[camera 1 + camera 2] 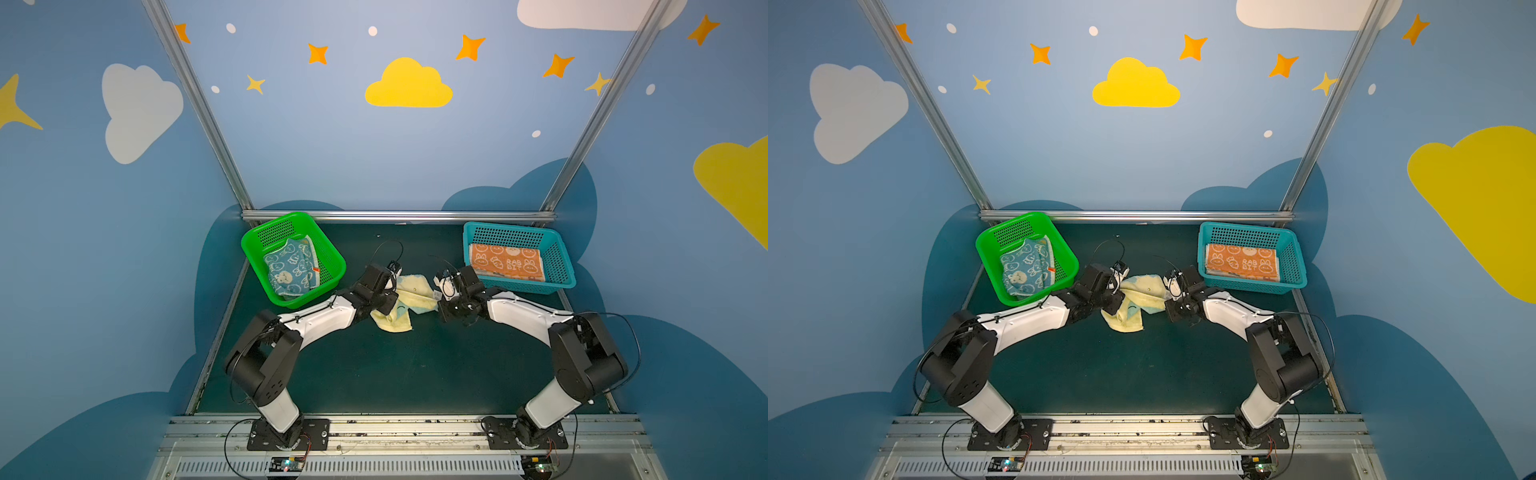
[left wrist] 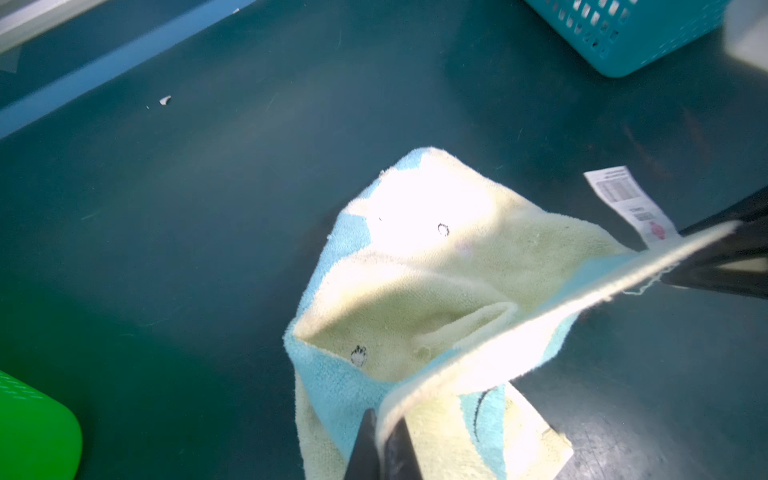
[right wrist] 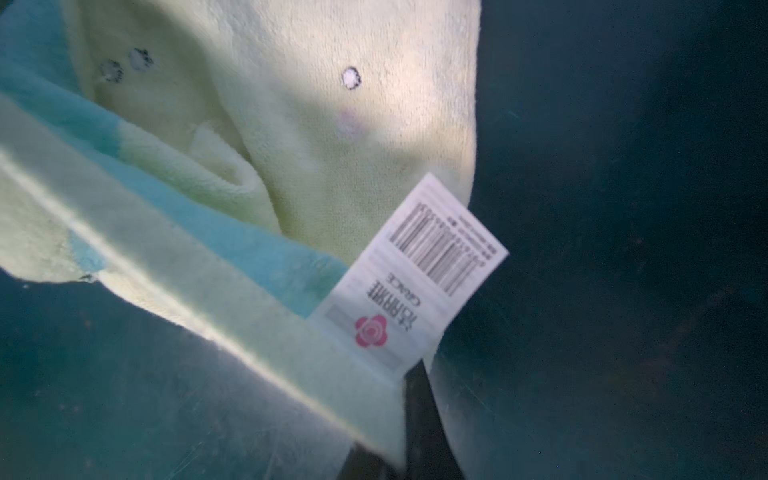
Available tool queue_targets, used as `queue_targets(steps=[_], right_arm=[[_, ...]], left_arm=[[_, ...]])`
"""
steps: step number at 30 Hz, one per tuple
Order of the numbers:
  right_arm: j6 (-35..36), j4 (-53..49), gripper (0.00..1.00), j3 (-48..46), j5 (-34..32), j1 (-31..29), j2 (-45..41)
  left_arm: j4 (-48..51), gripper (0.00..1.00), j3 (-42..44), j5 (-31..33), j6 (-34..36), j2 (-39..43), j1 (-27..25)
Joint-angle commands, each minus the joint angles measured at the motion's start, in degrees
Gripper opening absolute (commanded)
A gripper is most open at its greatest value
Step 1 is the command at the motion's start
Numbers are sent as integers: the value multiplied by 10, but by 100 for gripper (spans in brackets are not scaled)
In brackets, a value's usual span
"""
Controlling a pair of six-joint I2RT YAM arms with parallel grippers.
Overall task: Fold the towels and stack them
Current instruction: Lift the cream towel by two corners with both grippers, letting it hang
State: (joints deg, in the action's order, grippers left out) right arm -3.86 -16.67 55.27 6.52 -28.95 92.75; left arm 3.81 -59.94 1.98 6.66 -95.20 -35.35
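Both are clamping: the left gripper [image 2: 377,419] is pinching one hem end of the pale yellow towel [image 1: 409,297], the right gripper [image 3: 409,382] the end beside the label [image 3: 415,282], cloth sagging between them onto the desk [image 1: 395,365]. Thin bites, so pulling apart is risking a slip.

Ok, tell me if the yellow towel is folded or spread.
Neither: the yellow towel is crumpled, bunched in loose creases, one edge held up taut.

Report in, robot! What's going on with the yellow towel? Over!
Left gripper shut on pale yellow towel edge. Right gripper shut on its tagged corner. Towel crumpled on mat, not folded yet. Green basket, teal basket aside, nothing blocking.
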Motion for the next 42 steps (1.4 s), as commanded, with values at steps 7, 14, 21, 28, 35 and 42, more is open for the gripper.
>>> queue_targets(steps=[7,14,21,28,35,42], right_arm=[[66,-88,0,152,-63,6,-90],[147,-3,0,180,-89,10,-170],[236,9,0,205,-45,12,-241],[255,-5,0,208,44,11,-319],[244,-31,0,207,133,7,-399],[230,-22,0,192,167,5,-455]], left_arm=[[183,4,-222,52,15,9,4],[223,4,-325,100,34,46,3],[275,4,-374,65,60,108,-4],[298,4,-348,25,76,207,-43],[311,4,-323,-46,63,298,-70],[273,4,-274,-108,40,382,-79]])
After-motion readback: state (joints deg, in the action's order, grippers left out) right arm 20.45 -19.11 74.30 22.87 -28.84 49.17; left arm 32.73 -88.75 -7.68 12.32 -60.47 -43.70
